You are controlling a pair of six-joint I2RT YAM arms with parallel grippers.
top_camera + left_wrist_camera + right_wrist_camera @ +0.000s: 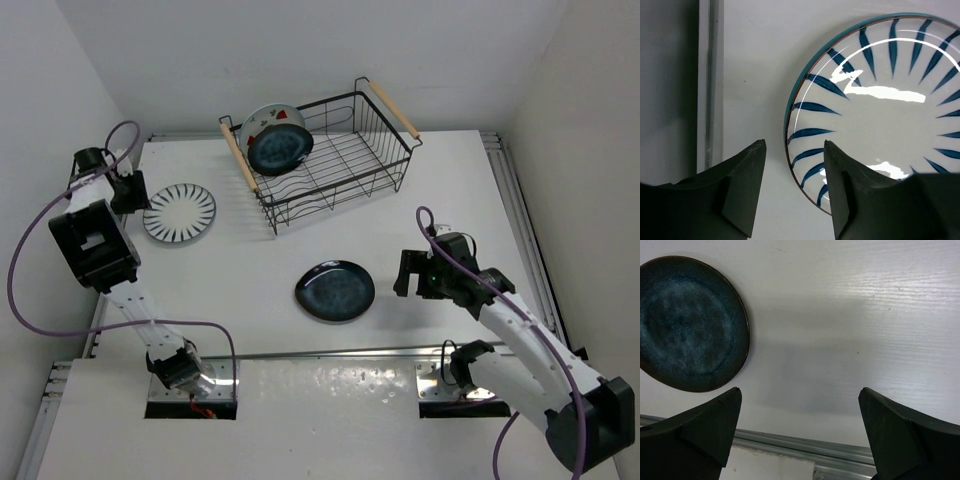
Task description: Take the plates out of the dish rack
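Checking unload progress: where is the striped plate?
Top view: the striped plate lies on the table at left, beside the left gripper, outside the dish rack.

White table (pixel 250 330), plain white walls (pixel 300 50)

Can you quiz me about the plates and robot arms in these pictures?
1. How many plates stand in the dish rack?
2. True or false: the striped plate lies flat on the table.
3. Which is nearest the right end effector? A) dark blue plate on the table B) striped plate C) dish rack
Key: 1) two, a fruit-patterned plate and a dark blue plate in the rack. 2) true. 3) A.
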